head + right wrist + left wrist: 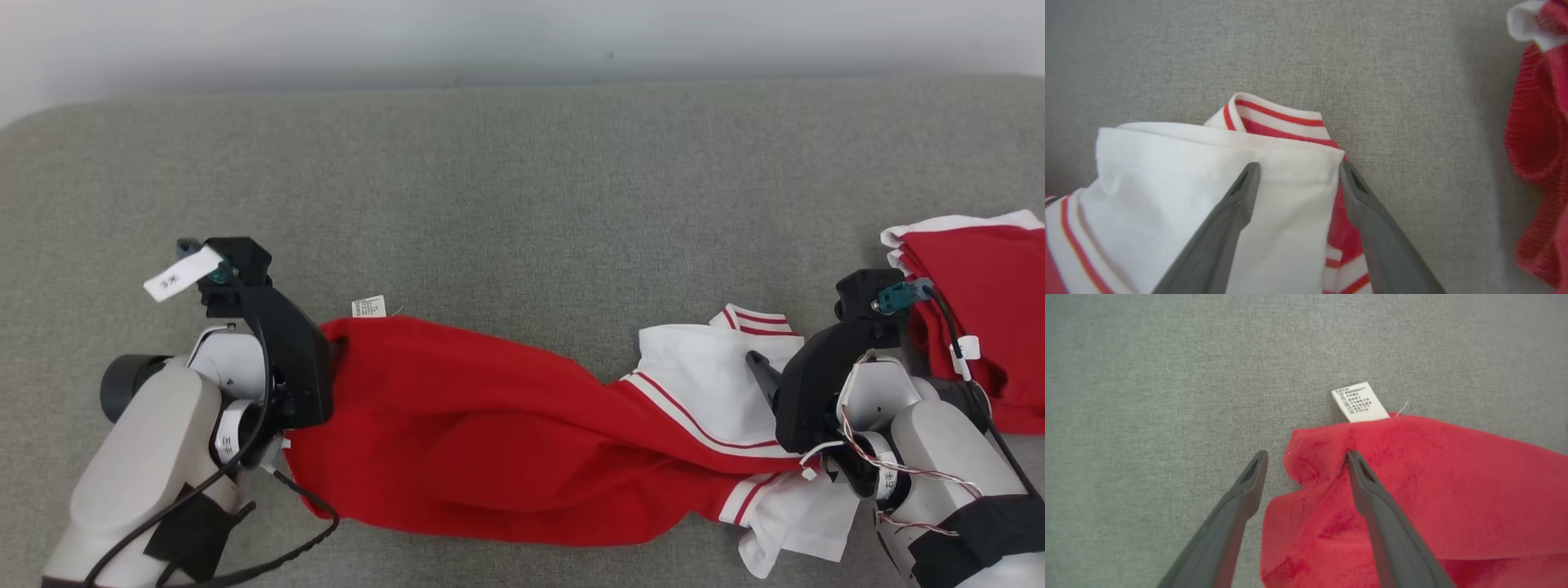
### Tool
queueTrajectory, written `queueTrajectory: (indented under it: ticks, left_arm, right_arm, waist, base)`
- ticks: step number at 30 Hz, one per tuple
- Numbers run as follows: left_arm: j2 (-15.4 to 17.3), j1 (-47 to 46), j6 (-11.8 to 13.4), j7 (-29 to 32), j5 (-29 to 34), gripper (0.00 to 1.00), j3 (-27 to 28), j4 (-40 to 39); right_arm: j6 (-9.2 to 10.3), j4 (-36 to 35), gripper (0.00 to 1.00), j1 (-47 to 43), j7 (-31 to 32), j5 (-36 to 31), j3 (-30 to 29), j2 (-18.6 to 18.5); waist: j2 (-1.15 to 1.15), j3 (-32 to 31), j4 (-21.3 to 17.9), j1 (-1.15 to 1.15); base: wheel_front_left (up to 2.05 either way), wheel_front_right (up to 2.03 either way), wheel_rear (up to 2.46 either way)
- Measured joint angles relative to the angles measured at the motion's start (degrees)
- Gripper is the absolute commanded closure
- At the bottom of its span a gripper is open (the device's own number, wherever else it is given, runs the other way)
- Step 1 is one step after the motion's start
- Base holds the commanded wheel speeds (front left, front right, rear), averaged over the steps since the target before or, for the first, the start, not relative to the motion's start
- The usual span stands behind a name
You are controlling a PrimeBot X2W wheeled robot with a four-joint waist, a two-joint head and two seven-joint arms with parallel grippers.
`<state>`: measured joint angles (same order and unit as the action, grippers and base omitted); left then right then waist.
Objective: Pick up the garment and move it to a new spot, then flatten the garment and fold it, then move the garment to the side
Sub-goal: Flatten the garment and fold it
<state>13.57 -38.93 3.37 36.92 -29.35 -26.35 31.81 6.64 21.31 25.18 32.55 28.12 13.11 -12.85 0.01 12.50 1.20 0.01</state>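
Pale grey forearms, chunky black wrist blocks, teal plugs, white paper tag on the left, red-white twisted wires on the right. Long, dark-grey tapered fingers.

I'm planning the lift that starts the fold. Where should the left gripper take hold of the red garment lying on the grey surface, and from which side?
Probably the hem corner of the red garment, beside the care label, from above. That corner is rumpled into a raised fold between the fingers of the open left gripper, so closing there should catch it.
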Motion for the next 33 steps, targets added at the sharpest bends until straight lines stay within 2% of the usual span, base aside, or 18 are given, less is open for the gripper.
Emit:
queueTrajectory:
  ticks: [9,10,11,13,14,15,16,19,21,22,23,24,31,32,33]
  left_arm:
    - [-1.2,-3.6,0.8,4.5,2.2,0.0,-1.8,6.1]
    - [-1.3,-3.6,0.8,4.7,2.2,0.0,-1.9,6.5]
    - [-1.4,-3.7,0.8,5.0,2.2,0.0,-2.0,6.8]
    - [-1.8,-4.2,0.7,5.4,2.2,0.0,-2.2,7.7]
    - [-2.0,-4.7,0.6,5.5,2.3,0.15,-2.5,8.2]
    - [-2.1,-4.9,0.5,5.7,2.3,0.38,-2.6,8.5]
    - [-2.3,-4.9,0.1,5.7,2.3,1.0,-2.8,9.1]
    - [-2.7,-5.0,-0.4,5.5,2.3,1.0,-3.0,10.0]
    - [-2.8,-5.0,-0.5,5.4,2.3,1.0,-3.0,10.5]
    - [-2.9,-5.0,-0.7,5.3,2.3,0.83,-3.0,10.8]
    - [-2.9,-5.0,-0.7,5.3,2.3,0.31,-3.0,10.8]
    - [-2.9,-5.0,-0.9,5.0,2.3,0.0,-3.0,11.0]
    - [-3.0,-5.0,-1.4,3.8,2.3,0.0,-3.0,12.0]
    - [-3.1,-5.0,-1.4,3.6,2.3,0.0,-3.0,12.2]
    - [-3.1,-5.0,-1.5,3.4,2.3,0.0,-3.0,12.3]
  right_arm:
    - [0.2,1.2,0.0,1.4,3.5,0.0,0.1,0.4]
    - [0.27,1.3,0.04,1.4,3.8,0.1,0.1,0.4]
    - [0.35,1.5,0.17,1.4,3.9,0.1,0.1,0.5]
    - [0.35,1.8,0.56,1.4,4.4,0.1,0.1,0.6]
    - [0.35,2.0,0.67,1.4,4.4,0.1,0.1,0.6]
    - [0.35,2.1,0.87,1.4,4.5,0.1,0.1,0.6]
    - [0.35,2.1,1.0,1.4,4.7,0.1,0.2,0.7]
    - [0.35,2.3,1.0,1.4,4.7,0.0,0.3,0.7]
    - [0.35,2.4,0.84,1.4,4.8,-0.1,0.4,0.7]
    - [0.35,2.5,0.1,1.4,4.8,-0.2,0.5,0.7]
    - [0.35,2.5,0.0,1.4,4.8,-0.2,0.5,0.7]
    - [0.35,2.6,0.0,1.3,4.8,-0.3,0.5,0.6]
    - [0.42,2.4,0.0,0.8,4.8,-0.5,0.5,0.5]
    - [0.42,2.4,0.05,0.8,4.9,-0.5,0.5,0.6]
    - [0.42,2.4,0.44,0.7,4.9,-0.5,0.6,0.6]
  waist:
    - [0.0,2.4,0.0,-0.01]
    - [-0.01,2.3,0.0,-0.01]
    - [-0.01,2.3,0.1,-0.02]
    - [-0.01,2.2,0.2,-0.02]
    - [0.0,2.1,0.2,-0.01]
    - [0.0,1.9,0.3,-0.01]
    - [-0.01,1.6,0.5,-0.01]
    - [0.0,1.0,0.6,-0.01]
    - [-0.01,0.5,0.6,-0.01]
    - [-0.01,0.3,0.6,-0.01]
    - [-0.01,0.3,0.6,-0.01]
    - [0.0,0.1,0.6,-0.01]
    - [0.0,-0.5,0.4,-0.01]
    - [0.0,-0.6,0.4,-0.01]
    - [0.0,-0.6,0.3,-0.02]
  base:
    - [0.0,0.0,0.0]
    - [0.0,0.0,0.0]
    - [0.0,0.0,0.0]
    - [0.0,0.0,0.0]
    - [0.0,0.0,0.0]
    - [0.0,0.0,0.0]
    - [0.0,0.0,0.0]
    - [0.0,0.0,0.0]
    - [0.0,0.0,0.0]
    - [0.0,0.0,0.0]
    - [0.0,0.0,0.0]
    - [0.0,0.0,0.0]
    - [0.0,0.0,0.0]
    - [0.0,0.0,0.0]
    - [0.0,0.0,0.0]
